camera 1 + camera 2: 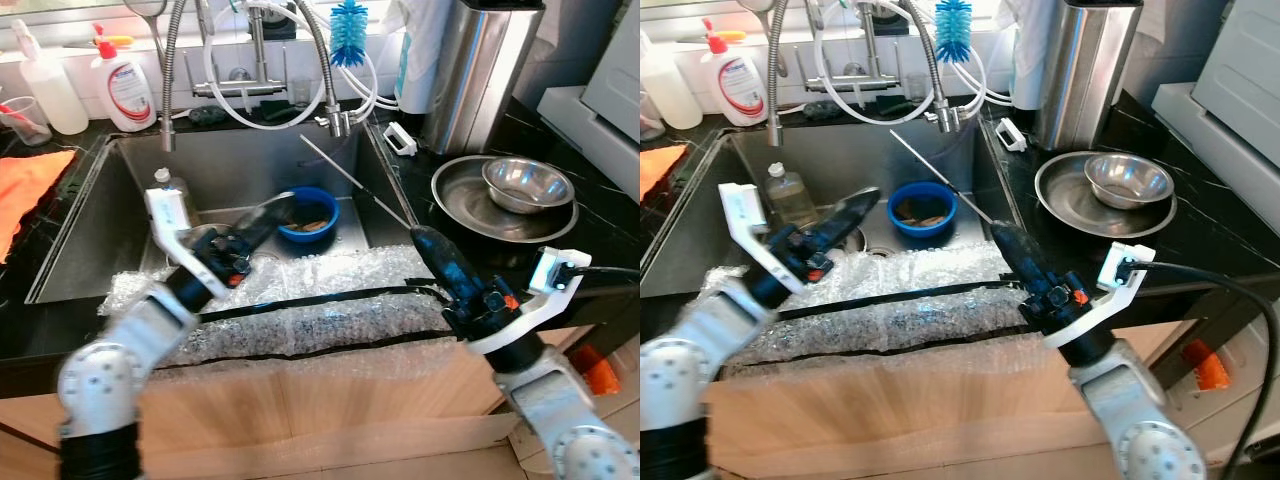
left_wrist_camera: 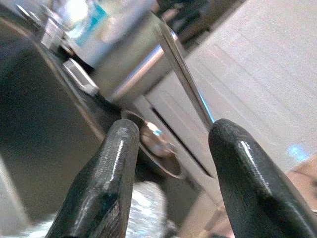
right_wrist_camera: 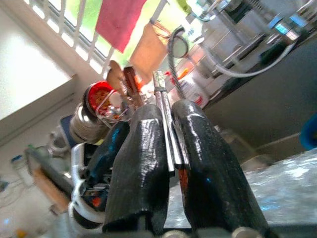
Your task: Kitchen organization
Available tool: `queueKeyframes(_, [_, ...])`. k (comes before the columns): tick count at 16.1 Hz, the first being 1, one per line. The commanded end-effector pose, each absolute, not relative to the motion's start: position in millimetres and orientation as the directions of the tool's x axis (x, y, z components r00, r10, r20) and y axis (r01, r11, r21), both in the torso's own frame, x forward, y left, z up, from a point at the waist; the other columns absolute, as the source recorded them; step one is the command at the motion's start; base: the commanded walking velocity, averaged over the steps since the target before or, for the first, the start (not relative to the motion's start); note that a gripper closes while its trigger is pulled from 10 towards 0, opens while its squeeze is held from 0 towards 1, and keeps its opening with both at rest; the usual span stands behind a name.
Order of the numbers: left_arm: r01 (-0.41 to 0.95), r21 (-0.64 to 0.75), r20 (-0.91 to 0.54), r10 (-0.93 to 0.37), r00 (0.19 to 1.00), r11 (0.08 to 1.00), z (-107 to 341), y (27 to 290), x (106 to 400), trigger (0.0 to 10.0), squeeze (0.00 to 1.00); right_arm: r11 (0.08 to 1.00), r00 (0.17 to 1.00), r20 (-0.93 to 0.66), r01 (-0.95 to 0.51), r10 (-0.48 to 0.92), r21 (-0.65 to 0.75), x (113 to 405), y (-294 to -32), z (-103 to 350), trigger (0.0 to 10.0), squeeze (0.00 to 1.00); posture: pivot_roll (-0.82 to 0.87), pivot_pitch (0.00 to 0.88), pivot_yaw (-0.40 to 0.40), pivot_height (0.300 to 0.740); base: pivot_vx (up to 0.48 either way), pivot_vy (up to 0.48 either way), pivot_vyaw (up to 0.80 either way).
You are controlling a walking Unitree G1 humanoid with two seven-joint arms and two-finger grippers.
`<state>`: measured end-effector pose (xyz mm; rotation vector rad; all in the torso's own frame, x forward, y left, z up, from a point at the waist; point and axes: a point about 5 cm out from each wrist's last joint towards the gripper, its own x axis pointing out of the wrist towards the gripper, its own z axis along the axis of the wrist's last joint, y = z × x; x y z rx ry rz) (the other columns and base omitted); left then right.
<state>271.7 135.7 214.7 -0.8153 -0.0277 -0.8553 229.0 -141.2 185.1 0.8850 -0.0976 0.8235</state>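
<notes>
Over the sink's [image 1: 375,160] right edge, right gripper [image 1: 420,236] clenched on a chopstick [image 1: 355,182]; left gripper [image 1: 272,206] released.

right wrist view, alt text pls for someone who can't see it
The right hand has its two black fingers shut on a thin metal rod. Behind it are the left hand, bubble wrap and a bright window.

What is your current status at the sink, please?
Right gripper shut on metal chopstick, over sink. Left gripper open above bubble wrap. Blue bowl sits beneath the chopstick.
</notes>
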Motion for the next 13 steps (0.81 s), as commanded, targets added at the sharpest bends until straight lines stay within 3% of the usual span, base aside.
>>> queueKeyframes(1, [0.678, -0.641, 0.320, -0.679, 0.661, 0.360, 211.6, 130.9, 271.6, 10.0, 0.00, 0.345, 0.685, 0.405, -0.685, 0.605, 0.642, 226.2, -137.1, 187.4, 10.0, 0.00, -0.08, 0.017, 0.041, 0.740, 0.000, 0.000, 0.00])
queueKeyframes(3, [0.690, -0.652, 0.335, -0.697, 0.634, 0.315, 211.6, 123.2, 269.5, 10.0, 0.00, 0.331, 0.680, 0.409, -0.686, 0.608, 0.647, 226.0, -130.5, 187.5, 10.0, 0.00, -0.08, 0.014, 0.038, 0.740, 0.000, 0.000, 0.00])
queueKeyframes(13, [0.689, -0.666, 0.365, -0.680, 0.636, 0.287, 213.5, 120.1, 269.0, 10.0, 0.00, 0.280, 0.657, 0.366, -0.666, 0.659, 0.692, 217.3, -115.3, 170.5, 10.0, 0.00, -0.08, 0.033, 0.028, 0.740, 0.000, 0.000, 0.00])
